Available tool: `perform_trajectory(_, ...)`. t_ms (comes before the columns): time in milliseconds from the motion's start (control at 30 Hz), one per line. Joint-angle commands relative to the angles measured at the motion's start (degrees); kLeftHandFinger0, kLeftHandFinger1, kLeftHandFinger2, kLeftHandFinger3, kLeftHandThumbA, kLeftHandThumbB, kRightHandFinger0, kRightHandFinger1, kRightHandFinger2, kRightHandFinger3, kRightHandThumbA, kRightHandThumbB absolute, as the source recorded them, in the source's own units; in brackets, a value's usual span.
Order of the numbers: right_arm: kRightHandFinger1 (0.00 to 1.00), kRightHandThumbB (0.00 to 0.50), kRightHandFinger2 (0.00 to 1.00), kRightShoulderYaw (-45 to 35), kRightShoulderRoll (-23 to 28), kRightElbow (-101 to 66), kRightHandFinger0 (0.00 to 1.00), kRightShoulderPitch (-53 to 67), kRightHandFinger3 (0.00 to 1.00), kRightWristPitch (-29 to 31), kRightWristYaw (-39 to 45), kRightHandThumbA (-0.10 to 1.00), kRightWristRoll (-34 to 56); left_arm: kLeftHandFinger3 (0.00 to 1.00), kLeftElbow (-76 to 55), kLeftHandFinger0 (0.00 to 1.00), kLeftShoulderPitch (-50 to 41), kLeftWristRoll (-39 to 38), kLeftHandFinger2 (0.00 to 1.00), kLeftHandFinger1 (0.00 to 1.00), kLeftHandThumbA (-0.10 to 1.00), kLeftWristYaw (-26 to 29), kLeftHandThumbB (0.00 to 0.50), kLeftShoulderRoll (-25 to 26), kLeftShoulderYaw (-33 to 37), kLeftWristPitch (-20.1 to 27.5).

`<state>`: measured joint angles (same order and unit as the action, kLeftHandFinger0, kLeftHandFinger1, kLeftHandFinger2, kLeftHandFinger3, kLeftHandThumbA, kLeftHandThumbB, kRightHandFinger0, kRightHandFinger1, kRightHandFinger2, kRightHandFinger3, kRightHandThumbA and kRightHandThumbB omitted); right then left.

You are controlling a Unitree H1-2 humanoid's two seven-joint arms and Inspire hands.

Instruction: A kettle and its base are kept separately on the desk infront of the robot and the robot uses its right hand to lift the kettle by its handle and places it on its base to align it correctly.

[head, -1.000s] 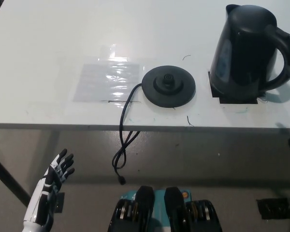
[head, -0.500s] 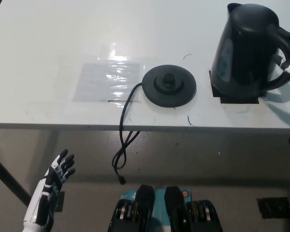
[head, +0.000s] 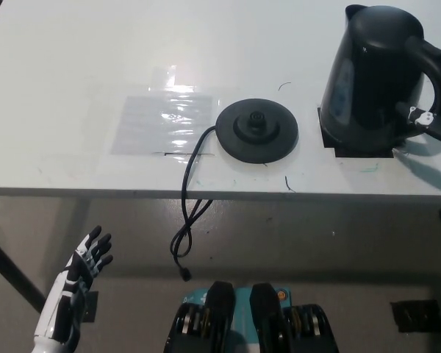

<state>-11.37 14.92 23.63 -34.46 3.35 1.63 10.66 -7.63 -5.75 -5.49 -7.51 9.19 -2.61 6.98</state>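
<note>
From my head camera I see my white left hand (head: 84,261) well off the desk, down and to the left of the kettle base, hanging below the desk's near edge with its fingers spread and nothing in it.

On the white desk (head: 73,59), left of the kettle base, lies a clear plastic sheet (head: 164,123) (it glares under the lights), its right edge just beside the base.

The kettle base (head: 257,131) is a round black disc with a raised connector in the middle, sitting near the front edge of the desk. Its black power cord (head: 187,213) leaves the base on its left side, runs over the desk's front edge and dangles loose below, plug end hanging free.

Right of the base, and clearly apart from it, the black electric kettle (head: 371,77) stands upright on the desk over a dark square marking, spout pointing away toward the top left, handle (head: 435,70) on the side away from the base. So the kettle is not on its base.

My black right hand (head: 430,123) comes in at the frame's right edge, farther from the base than the kettle, with its tip reaching into the opening of the handle loop. Only a sliver of it shows, so I cannot tell how far open it is or whether it has any grip on the handle.
</note>
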Motion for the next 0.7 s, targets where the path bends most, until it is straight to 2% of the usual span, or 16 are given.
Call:
perform_trajectory(0,1.0,0.22,1.0,-0.8,1.4,-0.4,1.0,-3.3,1.0,2.4,1.3,1.0,1.3,1.0,-0.9,1.0,0.3,-0.7,1.0,1.0,1.0,-0.9,0.229,1.1,-0.2,1.7)
perform_trajectory(233,1.0,0.228,1.0,-0.5,1.0,-1.5,1.0,-3.6,1.0,1.5,1.4,1.0,1.2,1.0,-0.7,1.0,0.5,-0.9,1.0,1.0,1.0,-0.9,0.23,1.0,-0.3,1.5)
perform_trajectory(300,1.0,0.213,1.0,-0.4,0.9,-1.5,1.0,-3.8,1.0,1.8,1.7,1.0,1.2,1.0,-0.7,1.0,0.6,-1.2,1.0,1.0,1.0,-1.0,0.212,1.0,-0.4,1.8)
perform_trajectory(400,1.0,0.233,1.0,-0.2,0.6,-1.2,1.0,-4.5,1.0,1.4,1.2,1.0,0.9,1.0,-0.6,1.0,0.7,-1.7,1.0,1.0,1.0,-1.2,0.208,1.0,-0.5,1.8)
perform_trajectory(433,1.0,0.265,1.0,-0.2,0.5,-1.3,1.0,-4.7,1.0,0.9,0.6,1.0,0.5,1.0,-0.6,1.0,0.8,-1.4,1.0,1.0,1.0,-1.1,0.215,1.0,-0.5,1.8)
perform_trajectory(467,1.0,0.279,1.0,-0.2,0.1,-1.6,1.0,-5.2,1.0,-1.0,-1.6,0.98,-0.9,1.0,-0.8,1.0,0.8,-1.0,1.0,1.0,1.0,-0.9,0.211,1.0,-0.5,1.6)
perform_trajectory(500,1.0,0.225,1.0,0.4,0.3,-0.3,1.0,-6.3,1.0,-3.7,-4.6,0.8,-4.0,1.0,-0.9,1.0,0.8,-1.1,1.0,1.0,1.0,-0.9,0.218,0.9,-0.4,1.3)
perform_trajectory(533,0.81,0.183,0.87,0.9,0.6,0.1,0.85,-6.8,0.98,-5.4,-5.5,0.73,-5.4,1.0,-0.9,1.0,0.9,-1.1,1.0,1.0,1.0,-0.9,0.218,0.9,-0.4,1.4)
perform_trajectory(567,0.51,0.16,0.57,2.6,1.6,1.2,0.52,-7.8,0.69,-8.7,-6.0,0.6,-8.0,1.0,-0.6,1.0,0.9,-0.9,1.0,1.0,1.0,-0.9,0.213,0.9,-0.4,1.7)
perform_trajectory(600,0.51,0.16,0.57,3.2,1.9,1.5,0.52,-8.2,0.69,-9.9,-6.1,0.6,-8.8,1.0,-0.5,1.0,0.9,-0.9,1.0,1.0,1.0,-0.9,0.213,0.9,-0.4,1.9)
perform_trajectory(633,0.35,0.152,0.42,3.6,2.1,2.3,0.33,-9.2,0.56,-12.1,-5.9,0.5,-8.7,1.0,-0.4,1.0,1.0,-0.6,1.0,1.0,1.0,-0.9,0.208,1.1,-0.4,2.4)
perform_trajectory(667,0.07,0.149,0.22,3.4,1.6,2.0,0.01,-10.2,0.34,-15.5,-6.4,0.26,-8.1,1.0,-0.3,1.0,1.0,-0.7,1.0,1.0,1.0,-0.9,0.218,1.1,-0.4,2.5)
